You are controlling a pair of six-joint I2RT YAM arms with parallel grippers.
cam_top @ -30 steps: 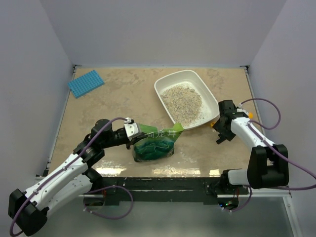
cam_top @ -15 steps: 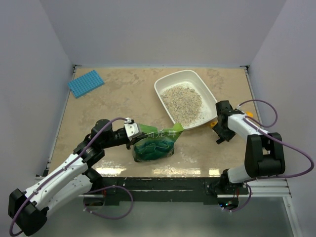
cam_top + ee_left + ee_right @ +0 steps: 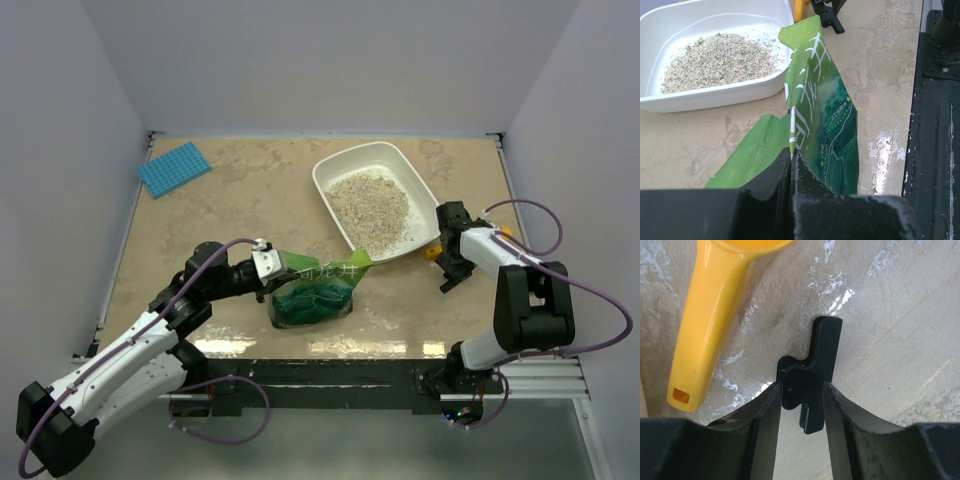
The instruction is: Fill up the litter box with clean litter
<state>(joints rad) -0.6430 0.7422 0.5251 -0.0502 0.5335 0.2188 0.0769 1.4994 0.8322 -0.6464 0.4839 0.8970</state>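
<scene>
With left fingers [image 3: 772, 182] you're pinching the limp, slippery-looking green pouch [image 3: 825, 115] by its top edge; right fingers [image 3: 762, 425] are closing on a black clip [image 3: 812, 370].

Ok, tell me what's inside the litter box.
The litter box holds a heap of clean litter, with bare white floor near its walls. Nothing else shows inside. The floor under the heap is covered.

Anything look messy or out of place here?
The green bag slumps sideways, its top pinched by the left pincer. The litter sits heaped unevenly in the litter box. The right pincer is closing on a stray black clip.
</scene>
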